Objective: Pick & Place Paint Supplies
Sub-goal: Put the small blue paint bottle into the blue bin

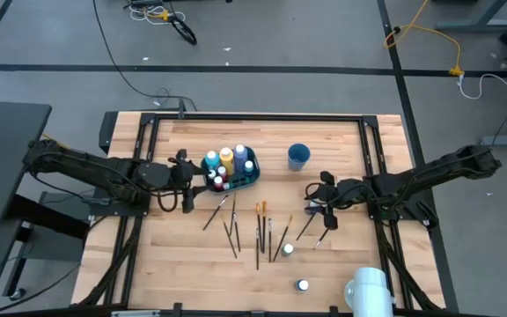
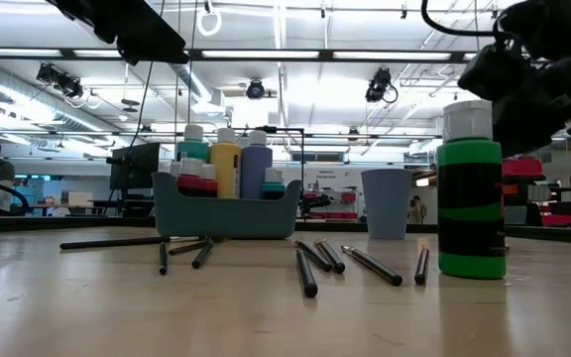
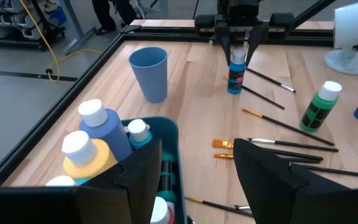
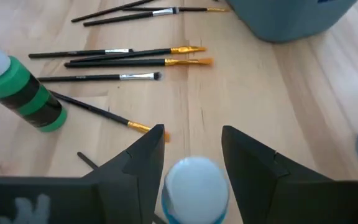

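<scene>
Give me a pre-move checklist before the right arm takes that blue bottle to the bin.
1. Grip: right end effector not yet closed on the blue bottle at its cap: not ok.
2. Bottle upright, base seemingly on the table: ok.
3. Nearby items: green bottle stands apart from the end effector: ok.
4. Route: blue cup stands upright, just off the straight line to the teal bin: ok, but pass with care.
5. Drop zone: left end effector, open, sits at the bin and probably crowds it: not ok.
6. Free slot among the bottles in the bin: ok.
</scene>
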Controlling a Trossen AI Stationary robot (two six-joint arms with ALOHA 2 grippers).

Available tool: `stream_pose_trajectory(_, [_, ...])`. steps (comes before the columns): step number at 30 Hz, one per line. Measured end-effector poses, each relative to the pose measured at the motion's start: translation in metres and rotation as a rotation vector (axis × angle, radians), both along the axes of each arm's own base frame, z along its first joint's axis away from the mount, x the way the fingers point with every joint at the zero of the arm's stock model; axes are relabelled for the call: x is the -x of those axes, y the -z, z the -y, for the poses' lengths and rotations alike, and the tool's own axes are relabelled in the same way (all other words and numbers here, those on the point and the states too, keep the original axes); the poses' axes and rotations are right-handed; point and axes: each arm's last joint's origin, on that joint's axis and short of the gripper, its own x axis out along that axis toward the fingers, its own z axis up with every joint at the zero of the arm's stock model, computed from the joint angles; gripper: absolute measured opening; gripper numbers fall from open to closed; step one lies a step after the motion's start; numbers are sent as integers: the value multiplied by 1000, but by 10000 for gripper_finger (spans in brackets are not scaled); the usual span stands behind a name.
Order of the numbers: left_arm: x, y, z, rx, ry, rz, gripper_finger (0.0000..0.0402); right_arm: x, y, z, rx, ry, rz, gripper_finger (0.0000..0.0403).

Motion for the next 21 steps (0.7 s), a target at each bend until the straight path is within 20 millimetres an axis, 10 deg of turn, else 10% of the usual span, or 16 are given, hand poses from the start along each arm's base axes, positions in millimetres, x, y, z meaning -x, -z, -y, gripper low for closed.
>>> stream_pose_trajectory(21, [0, 0, 0, 1, 3, 2, 210, -4, -8, 1, 124, -12, 157, 107])
